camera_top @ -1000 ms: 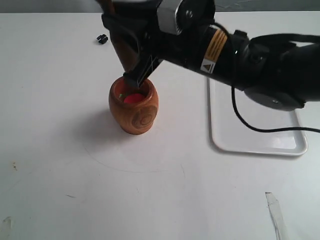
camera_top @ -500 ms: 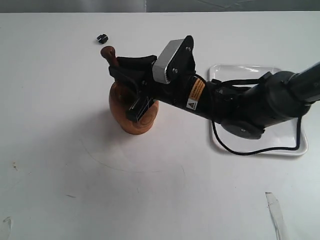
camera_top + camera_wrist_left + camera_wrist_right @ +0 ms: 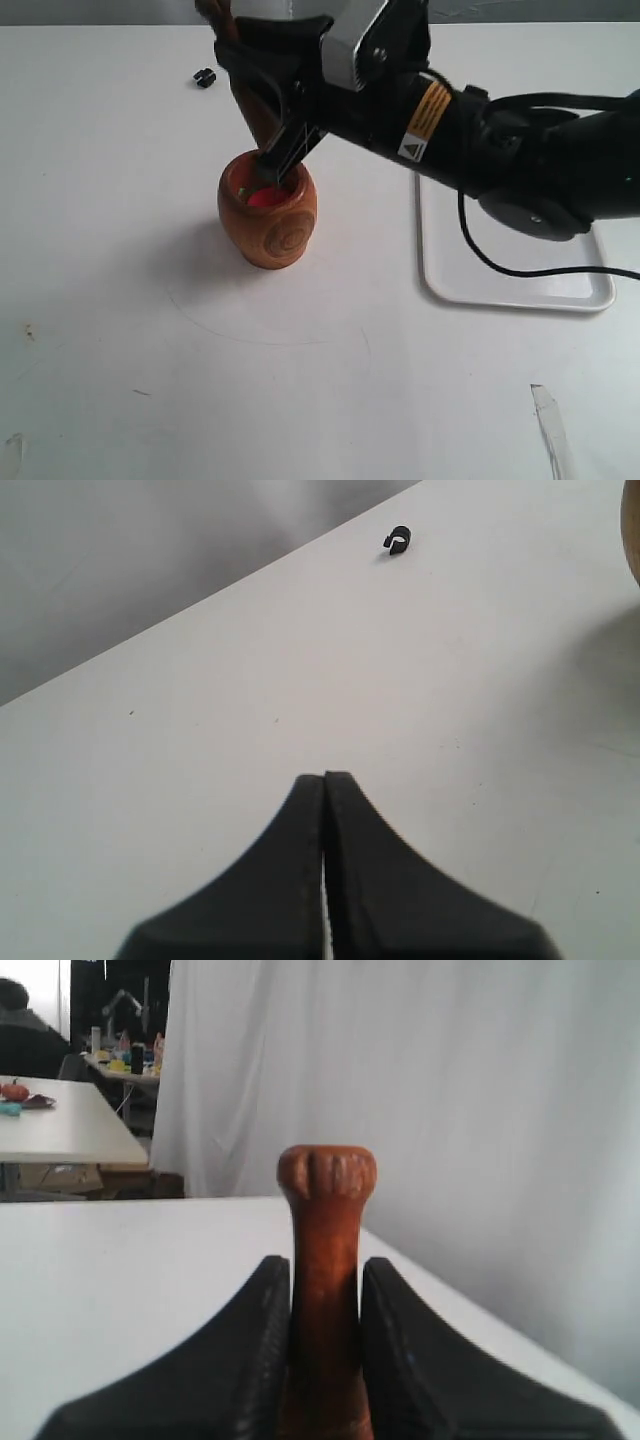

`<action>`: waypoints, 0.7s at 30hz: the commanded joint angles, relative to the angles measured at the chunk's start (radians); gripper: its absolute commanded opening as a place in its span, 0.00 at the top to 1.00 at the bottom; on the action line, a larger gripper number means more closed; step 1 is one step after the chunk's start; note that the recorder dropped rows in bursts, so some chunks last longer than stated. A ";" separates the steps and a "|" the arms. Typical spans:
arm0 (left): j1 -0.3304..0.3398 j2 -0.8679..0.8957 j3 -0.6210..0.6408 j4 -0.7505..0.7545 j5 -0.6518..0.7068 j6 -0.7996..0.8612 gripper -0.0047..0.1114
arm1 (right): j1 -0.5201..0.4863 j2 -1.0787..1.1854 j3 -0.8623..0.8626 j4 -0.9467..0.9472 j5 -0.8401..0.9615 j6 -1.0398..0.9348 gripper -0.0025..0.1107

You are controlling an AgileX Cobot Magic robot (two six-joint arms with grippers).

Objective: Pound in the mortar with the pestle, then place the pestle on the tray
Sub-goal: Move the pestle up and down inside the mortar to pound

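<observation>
The orange-brown mortar stands upright left of the table's middle, with something red showing inside it. My right gripper reaches across from the right and is shut on the thin handle of the dark reddish-brown pestle. The pestle hangs tilted over the mortar's mouth, its thick end just above the rim. In the right wrist view the pestle sits between the right gripper's two fingers, knob beyond them. The white tray lies to the right, partly under the arm. My left gripper is shut on nothing above bare table.
A tiny black knob lies at the back left, behind the mortar, and the same black knob shows in the left wrist view. A sliver of the mortar touches that view's edge. A clear strip lies near the front right.
Half a second ago the right gripper had driven the pestle down into the mortar. It has now lifted it back above the rim, as one second ago. The mortar stayed put.
</observation>
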 commanded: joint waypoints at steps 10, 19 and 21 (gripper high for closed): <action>-0.008 -0.001 0.001 -0.007 -0.003 -0.008 0.96 | 0.002 0.236 0.000 -0.019 -0.081 0.022 0.98; -0.008 -0.001 0.001 -0.007 -0.003 -0.008 0.96 | 0.000 -0.067 0.000 0.015 -0.055 -0.031 0.98; -0.008 -0.001 0.001 -0.007 -0.003 -0.008 0.96 | 0.000 -0.129 0.000 0.015 -0.011 -0.040 0.98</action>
